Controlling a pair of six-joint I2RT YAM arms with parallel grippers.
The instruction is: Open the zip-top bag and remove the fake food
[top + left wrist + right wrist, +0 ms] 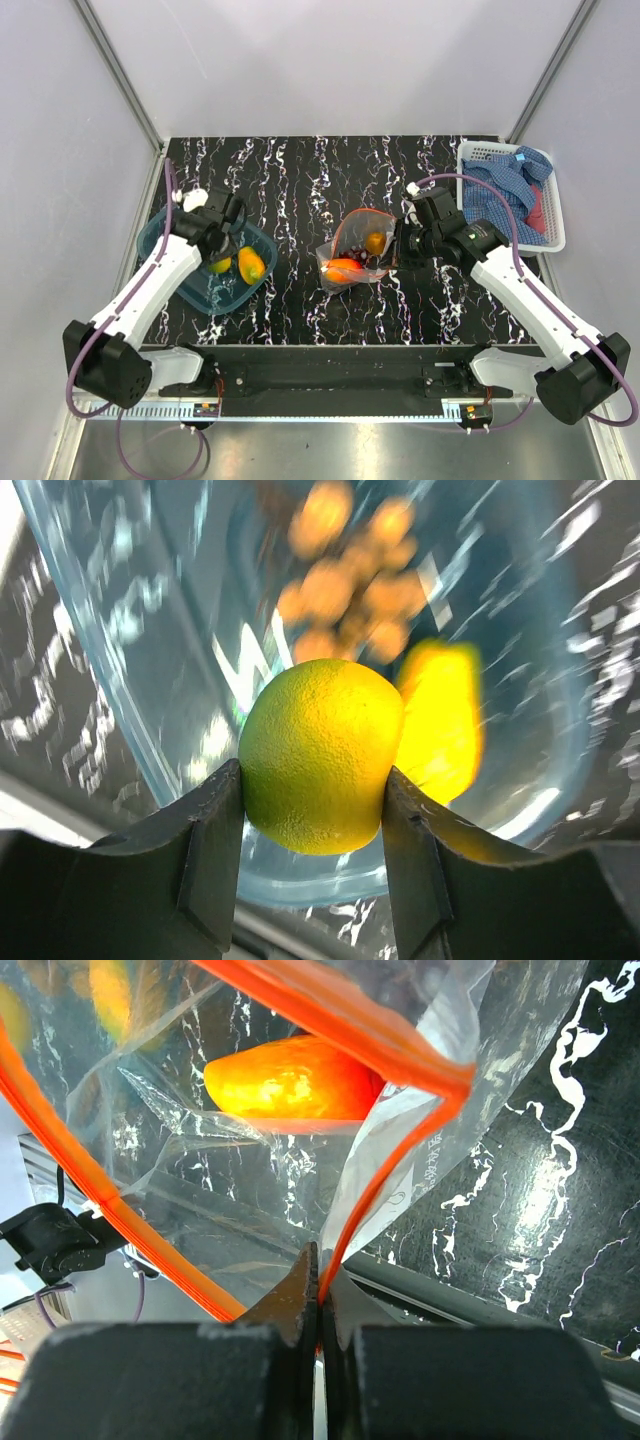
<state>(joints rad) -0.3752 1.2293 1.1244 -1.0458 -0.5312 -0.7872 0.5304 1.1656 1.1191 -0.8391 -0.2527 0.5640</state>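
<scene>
The zip-top bag (352, 250) lies mid-table with its orange-red zip strip (330, 1020) open. Inside it are an orange ball (375, 242) and an orange-red fruit (343, 268), which also shows in the right wrist view (295, 1080). My right gripper (400, 243) is shut on the zip strip at the bag's right edge, as the right wrist view (320, 1265) shows. My left gripper (222, 252) is over the blue tub (165, 235), shut on a round yellow-green fruit (320, 755). A yellow fruit (440, 725) and small tan balls (345, 580) lie in the tub.
A white basket (553, 240) holding a blue checked cloth (505, 185) stands at the back right. The black marbled table (300, 180) ends at side walls and a front rail (330, 352).
</scene>
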